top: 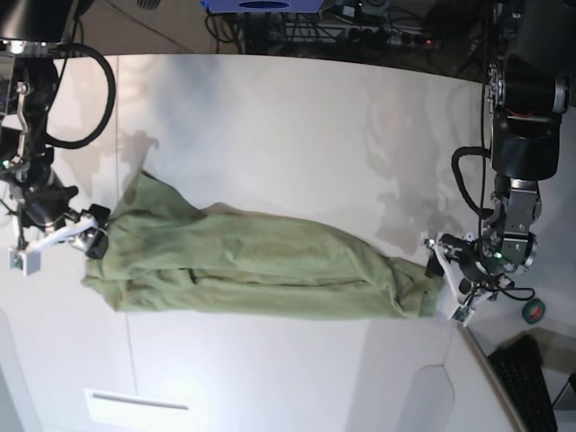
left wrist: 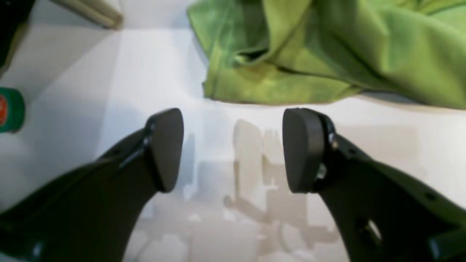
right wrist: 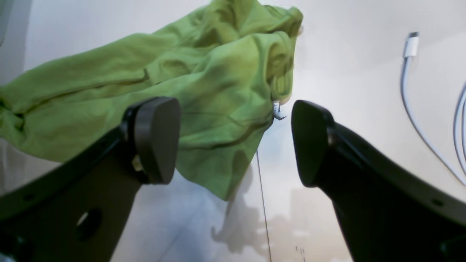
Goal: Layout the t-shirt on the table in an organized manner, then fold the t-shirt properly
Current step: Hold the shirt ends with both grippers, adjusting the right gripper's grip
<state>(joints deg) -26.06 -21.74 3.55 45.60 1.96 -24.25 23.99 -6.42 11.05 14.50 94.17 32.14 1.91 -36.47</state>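
On the white worktop [top: 288,117] we see the t-shirt [top: 261,265] bunched lengthwise between the left end effector [left wrist: 233,149] and right end effector [right wrist: 235,142], both spread and empty. Closing on stacked layers would likely drag folds together, worsening the layout.

Bare white table [top: 297,117] fills the upper centre and lower centre of the base view, open to passage. The rumpled t-shirt [top: 261,265] spans mid-frame. A white cable [right wrist: 411,105] lies at right of the right wrist view.
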